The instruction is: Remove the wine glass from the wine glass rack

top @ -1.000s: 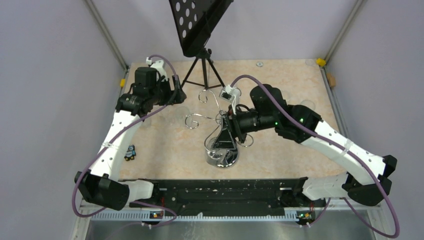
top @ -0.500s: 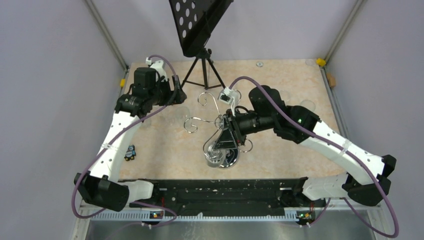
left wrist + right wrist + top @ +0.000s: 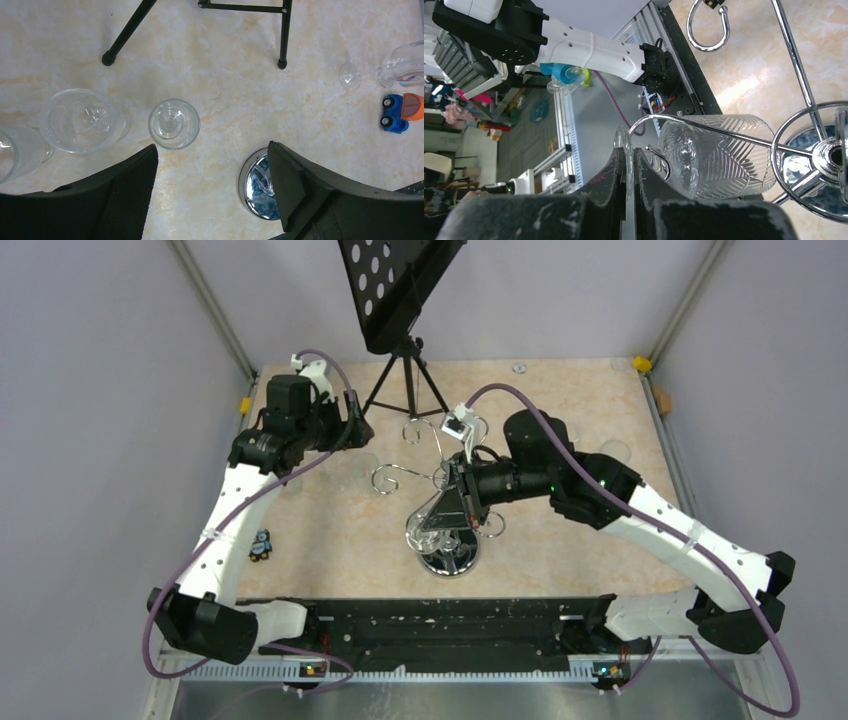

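Observation:
The wine glass rack [image 3: 450,560], chrome wire with a round mirrored base and curled arms, stands mid-table; its hub [image 3: 830,156] shows in the right wrist view. A ribbed wine glass [image 3: 716,156] hangs sideways on one wire arm, seen from above as clear glass [image 3: 426,530] over the base. My right gripper [image 3: 629,152] is shut on the glass's thin round foot, which is pinched edge-on between both pads. My left gripper [image 3: 212,150] hovers open over the table at the back left, nothing between its jaws, with the rack's base [image 3: 257,185] just beside its right finger.
A black tripod music stand [image 3: 400,300] stands at the back. Below the left gripper, three clear glasses [image 3: 174,123] [image 3: 82,120] stand on the table. A glass [image 3: 385,70] stands near a blue and orange toy car [image 3: 400,112]. A small toy [image 3: 261,543] sits front left.
My right gripper's jaws have closed on the glass's foot. The right wrist and the glass shifted slightly with the rack's arms; the left arm has not moved.

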Robot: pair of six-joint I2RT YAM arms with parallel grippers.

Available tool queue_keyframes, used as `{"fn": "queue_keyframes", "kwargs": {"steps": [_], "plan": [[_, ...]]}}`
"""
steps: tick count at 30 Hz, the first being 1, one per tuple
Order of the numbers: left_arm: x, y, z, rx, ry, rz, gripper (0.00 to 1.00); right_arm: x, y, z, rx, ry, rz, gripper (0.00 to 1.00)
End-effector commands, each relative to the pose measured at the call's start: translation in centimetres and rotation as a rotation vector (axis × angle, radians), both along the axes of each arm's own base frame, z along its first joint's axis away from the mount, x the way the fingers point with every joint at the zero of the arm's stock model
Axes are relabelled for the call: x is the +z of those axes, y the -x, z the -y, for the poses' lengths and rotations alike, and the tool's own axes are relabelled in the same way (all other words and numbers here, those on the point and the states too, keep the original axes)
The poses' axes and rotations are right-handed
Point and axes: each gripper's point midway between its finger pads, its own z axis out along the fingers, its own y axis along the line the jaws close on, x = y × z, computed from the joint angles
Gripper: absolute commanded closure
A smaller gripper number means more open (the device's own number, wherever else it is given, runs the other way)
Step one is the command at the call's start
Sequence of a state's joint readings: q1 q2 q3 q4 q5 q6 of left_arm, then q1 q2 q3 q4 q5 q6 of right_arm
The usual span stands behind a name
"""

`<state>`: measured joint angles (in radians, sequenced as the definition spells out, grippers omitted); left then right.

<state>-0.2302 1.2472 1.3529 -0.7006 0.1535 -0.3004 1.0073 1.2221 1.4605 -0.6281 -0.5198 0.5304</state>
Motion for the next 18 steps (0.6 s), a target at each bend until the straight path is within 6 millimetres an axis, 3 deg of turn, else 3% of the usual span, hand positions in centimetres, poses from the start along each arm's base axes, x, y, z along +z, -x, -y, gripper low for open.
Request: {"fn": "queue_keyframes", "kwargs": {"steps": [1,8,18], "plan": [[2.0,-0.2,0.1,-0.009,0.022,0.08,0.16,2.9,-0.3,-0.3,-0.039,-0.127,-0.003,1.0],[1.9,-0.2,0.1,-0.011,0.023,0.078,0.16,4.7,0.0,-0.2,-0.004,-0.253,-0.102,1.0],[2.0,-0.1,0.2,-0.013,0.029,0.081,0.16,5.5,0.0,-0.3,0.003,-0.311,-0.089,1.0]]}}
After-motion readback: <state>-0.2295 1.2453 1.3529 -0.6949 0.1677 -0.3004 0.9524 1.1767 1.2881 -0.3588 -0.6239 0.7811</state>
